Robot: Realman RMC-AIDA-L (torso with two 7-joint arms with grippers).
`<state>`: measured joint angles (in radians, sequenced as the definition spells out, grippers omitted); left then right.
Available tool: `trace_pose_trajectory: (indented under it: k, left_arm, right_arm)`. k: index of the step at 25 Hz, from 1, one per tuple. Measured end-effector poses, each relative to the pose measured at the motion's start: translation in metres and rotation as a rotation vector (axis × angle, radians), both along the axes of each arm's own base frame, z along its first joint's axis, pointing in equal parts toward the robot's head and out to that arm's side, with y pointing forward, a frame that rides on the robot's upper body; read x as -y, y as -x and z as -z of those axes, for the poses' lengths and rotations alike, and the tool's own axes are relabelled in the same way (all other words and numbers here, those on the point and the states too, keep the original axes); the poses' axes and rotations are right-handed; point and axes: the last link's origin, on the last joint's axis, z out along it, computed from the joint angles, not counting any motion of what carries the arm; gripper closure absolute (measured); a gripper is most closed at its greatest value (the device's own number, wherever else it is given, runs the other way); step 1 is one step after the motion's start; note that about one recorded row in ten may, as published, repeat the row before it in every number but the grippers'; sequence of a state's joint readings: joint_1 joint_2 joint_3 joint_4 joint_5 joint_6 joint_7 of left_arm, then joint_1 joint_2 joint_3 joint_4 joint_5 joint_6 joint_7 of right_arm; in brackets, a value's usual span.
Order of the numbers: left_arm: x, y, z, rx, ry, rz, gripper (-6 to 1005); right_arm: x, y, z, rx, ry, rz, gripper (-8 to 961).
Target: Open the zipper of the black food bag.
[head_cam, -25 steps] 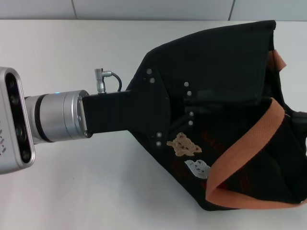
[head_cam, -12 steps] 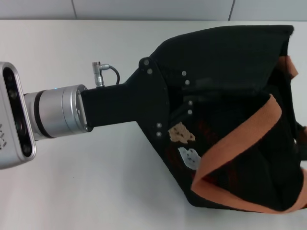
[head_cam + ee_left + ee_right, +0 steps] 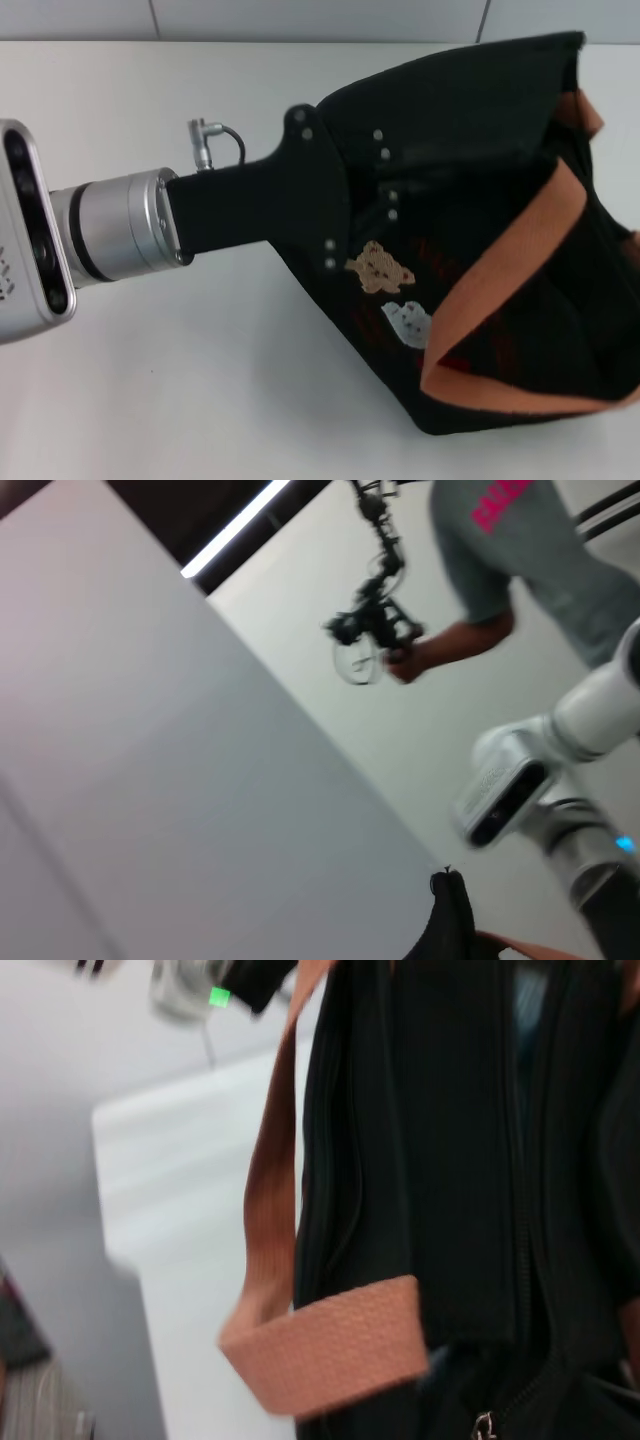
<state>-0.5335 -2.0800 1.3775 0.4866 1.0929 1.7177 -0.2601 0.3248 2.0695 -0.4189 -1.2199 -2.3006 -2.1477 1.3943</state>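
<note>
The left arm reaches in from the robot's left, lying nearly level over the white counter (image 3: 150, 380), its silver wrist cylinder leading to a black gripper body. The left gripper (image 3: 385, 215) holds the black food bag (image 3: 470, 200) pinched between its jaws; black lies on black there, so the jaws themselves are hard to make out. The right gripper does not appear in the head view, and its own wrist view shows no fingers, only the bag at close range.

The bag sits on the counter's right side, tilted, with one corner raised towards the far edge. Two orange-brown handles (image 3: 500, 290) show, one looping across the front, the other peeking out at the far top corner. Two small patches (image 3: 380, 268) sit on the front, a brown bear above a pale one.

In the right wrist view, black zipper (image 3: 525, 1210) tape runs along the bag, and one small silver pull (image 3: 485, 1426) shows at the picture's edge beside a handle's stitched end.
</note>
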Motion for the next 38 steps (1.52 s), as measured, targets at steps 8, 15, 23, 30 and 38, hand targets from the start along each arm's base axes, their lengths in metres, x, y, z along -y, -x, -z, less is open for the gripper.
trace_pose_trajectory:
  k: [8, 15, 23, 30, 38]
  left_arm:
    - [0.004, 0.042, 0.001, 0.124, -0.035, -0.307, 906]
    - [0.024, 0.08, 0.003, 0.157, -0.04, -0.516, 905]
    - [0.042, 0.096, 0.004, 0.178, 0.025, -0.602, 905]
    - [0.049, 0.098, 0.001, 0.196, 0.027, -0.6, 776]
    - [0.064, 0.106, -0.022, 0.198, 0.129, -0.541, 352]
  right_arm:
    - [0.0, -0.006, -0.019, -0.338, -0.23, 0.047, 874]
    - [-0.007, -0.006, -0.015, -0.427, -0.288, 0.051, 626]
    - [-0.015, -0.001, -0.008, -0.434, -0.286, 0.029, 368]
    - [-0.006, 0.006, 0.005, -0.451, -0.234, -0.069, 209]
    - [-0.003, 0.012, 0.014, -0.448, -0.169, -0.113, 124]
